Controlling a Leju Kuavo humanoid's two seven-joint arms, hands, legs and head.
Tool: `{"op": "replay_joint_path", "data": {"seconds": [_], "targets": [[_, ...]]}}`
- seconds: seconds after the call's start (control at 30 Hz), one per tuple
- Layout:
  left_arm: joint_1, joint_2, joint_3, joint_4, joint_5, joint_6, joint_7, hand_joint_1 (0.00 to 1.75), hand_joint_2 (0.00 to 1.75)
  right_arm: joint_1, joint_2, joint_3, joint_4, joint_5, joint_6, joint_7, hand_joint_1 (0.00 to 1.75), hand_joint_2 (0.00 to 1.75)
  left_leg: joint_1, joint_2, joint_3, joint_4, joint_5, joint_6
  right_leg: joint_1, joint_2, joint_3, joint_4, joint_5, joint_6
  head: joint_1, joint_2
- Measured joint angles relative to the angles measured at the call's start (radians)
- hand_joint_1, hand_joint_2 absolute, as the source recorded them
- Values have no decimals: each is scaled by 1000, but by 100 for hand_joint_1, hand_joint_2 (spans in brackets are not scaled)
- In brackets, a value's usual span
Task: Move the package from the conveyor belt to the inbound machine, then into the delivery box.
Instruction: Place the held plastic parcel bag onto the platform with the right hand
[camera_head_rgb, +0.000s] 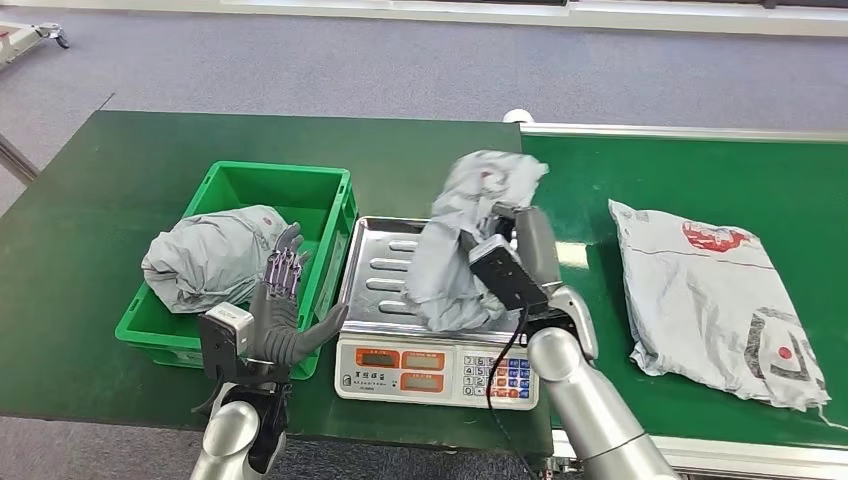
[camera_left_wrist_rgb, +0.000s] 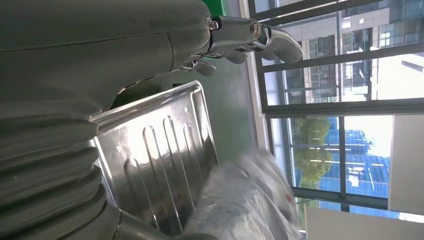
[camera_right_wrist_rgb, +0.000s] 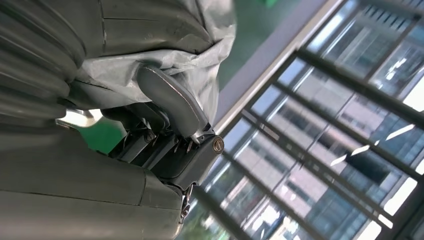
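Tabletop (camera_head_rgb: 80, 200) covered in green carries, from left to right, a green bin (camera_head_rgb: 330, 200), a scale with a steel tray (camera_head_rgb: 385, 265), and the conveyor belt (camera_head_rgb: 700, 170). One grey parcel (camera_head_rgb: 205, 262) already lies in the bin. The left hand (camera_head_rgb: 280, 310) hovers at the bin's near edge, upright, fingers (camera_head_rgb: 285, 265) apart and holding nothing. Over the scale tray, the right hand (camera_head_rgb: 505, 275) grips the package (camera_head_rgb: 460, 240), a crumpled grey bag hanging roughly upright with its lower end on or just above the tray; I cannot tell which. The bin lies to the left of the package, but the right hand likely lays it on the tray next. Another bag (camera_head_rgb: 715, 300) lies flat on the belt.
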Motion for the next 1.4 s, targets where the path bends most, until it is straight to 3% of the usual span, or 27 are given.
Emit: {"op": "replay_joint_path", "data": {"seconds": [0.27, 0.3, 0.4, 0.43, 0.93, 1.23, 1.4], "targets": [[-4, -4, 3, 0, -9, 4, 5, 0, 175, 15, 41, 129, 22, -47, 21, 6, 175, 175, 0, -2, -1, 0, 0, 0, 0, -2, 0, 0, 0, 0, 0, 0], [-4, -5, 4, -1, -10, 4, 5, 0, 175, 18, 44, 140, 23, -49, 22, 8, 148, 175, 0, -2, -1, 0, 1, 0, 0, -2, 0, 0, 0, 0, 0, 0], [-4, -6, 9, -5, -11, 4, 7, 0, 175, 24, 49, 162, 25, -59, 31, 15, 17, 175, 0, -2, -1, 0, 1, 0, 0, -2, 0, 0, 0, 0, 0, 0], [-4, -6, 10, -7, -12, 4, 7, 0, 175, 25, 50, 167, 25, -64, 36, 18, 0, 175, 0, -2, -1, 0, 1, 0, 0, -2, 0, 0, 0, 0, 0, 0], [-4, -11, 16, -9, -26, 4, 14, 0, 175, 43, 47, 170, 1, -139, 61, 24, 0, 175, 0, -2, -1, 1, 1, 0, 0, -2, 0, 0, 0, 0, 0, 0], [-8, -11, 16, -9, -99, 4, 15, 0, 175, 85, -4, 30, -113, -479, 322, -2, 0, 175, 0, -2, -1, 2, 0, 0, -1, -2, 0, 0, 0, 0, 0, 0], [-9, -2, 16, -9, -129, 0, 15, 0, 175, 169, -37, -91, -193, -591, 385, -59, 0, 175, 0, -2, -1, 2, 0, 1, -1, -2, 0, -1, 0, 0, 0, 0]]}}
